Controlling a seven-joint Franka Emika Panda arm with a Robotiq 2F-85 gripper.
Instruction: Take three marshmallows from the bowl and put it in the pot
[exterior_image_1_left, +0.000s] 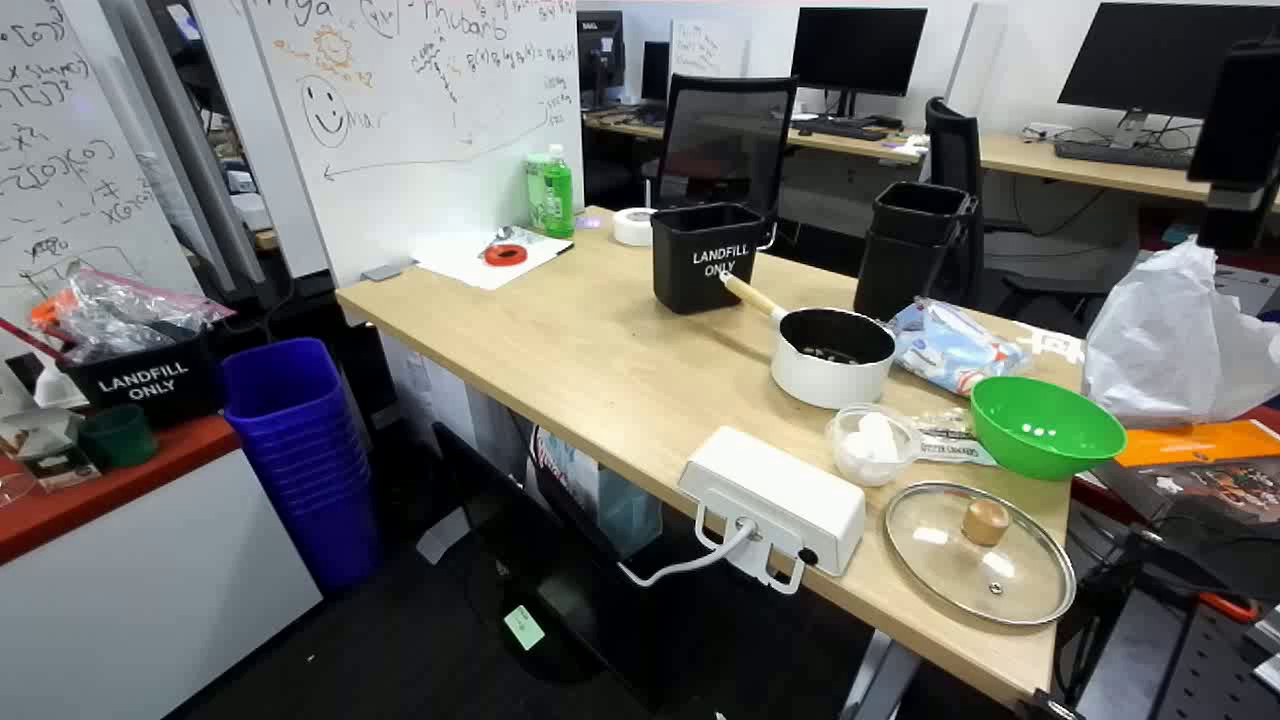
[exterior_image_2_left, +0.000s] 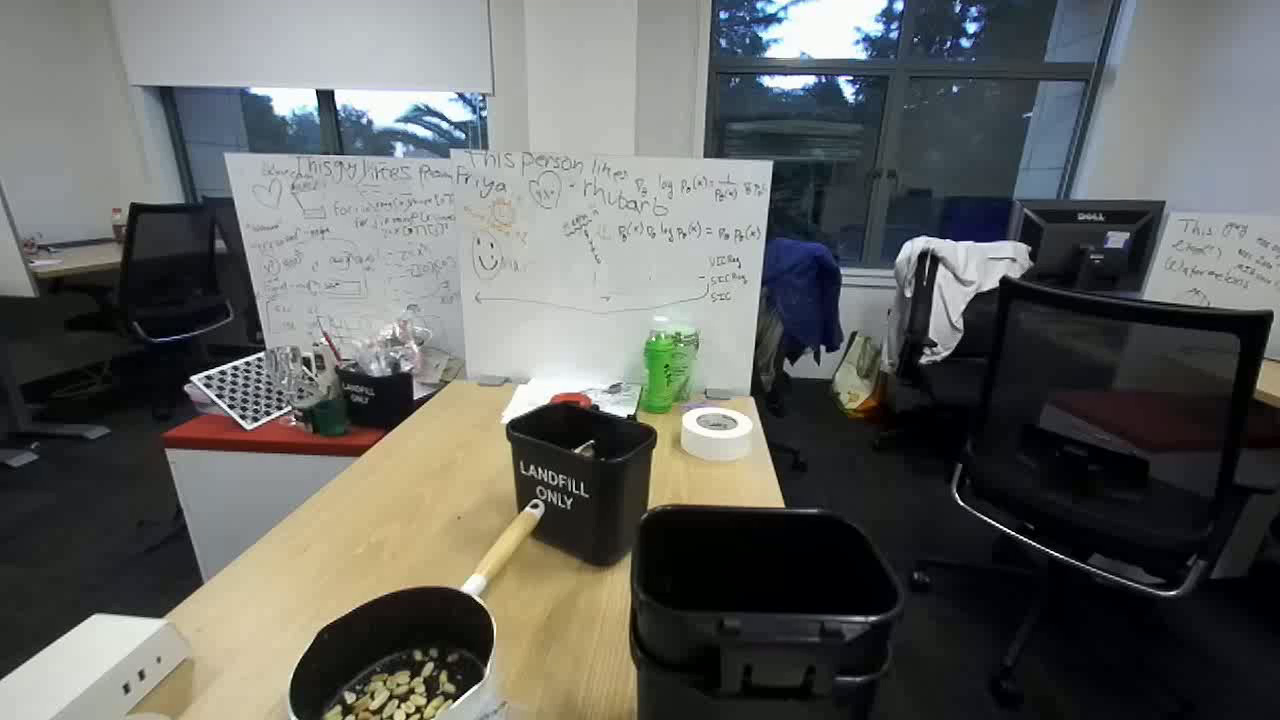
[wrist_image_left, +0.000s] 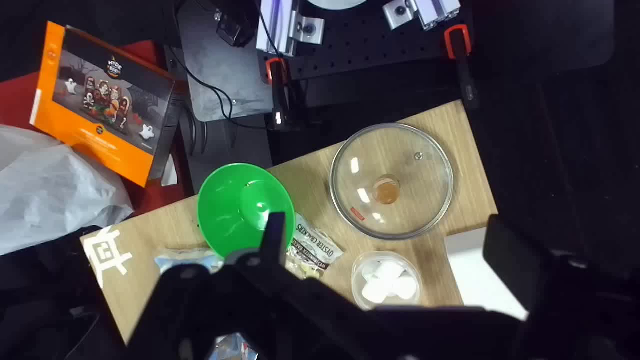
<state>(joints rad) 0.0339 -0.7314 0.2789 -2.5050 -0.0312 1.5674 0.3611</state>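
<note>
White marshmallows (wrist_image_left: 389, 270) lie in a small clear bowl (wrist_image_left: 359, 282). In an exterior view, these marshmallows (exterior_image_1_left: 876, 436) and the clear bowl (exterior_image_1_left: 868, 472) sit in front of the pot (exterior_image_1_left: 828, 385), which has white sides and a wooden handle. In an exterior view the pot (exterior_image_2_left: 400, 620) is cut off by the bottom edge and holds several small pale pieces. It is not in the wrist view. My gripper (wrist_image_left: 386, 220) is open and empty, high above the table, with its fingers spread on either side of the clear bowl in the picture.
A glass lid (exterior_image_1_left: 980, 560) and a white box (exterior_image_1_left: 770, 500) lie near the clear bowl. A green bowl (exterior_image_1_left: 1047, 430), a cracker packet (exterior_image_1_left: 950, 440) and a blue-white bag (exterior_image_1_left: 950, 345) are beside it. Black bins (exterior_image_1_left: 705, 260) stand behind the pot.
</note>
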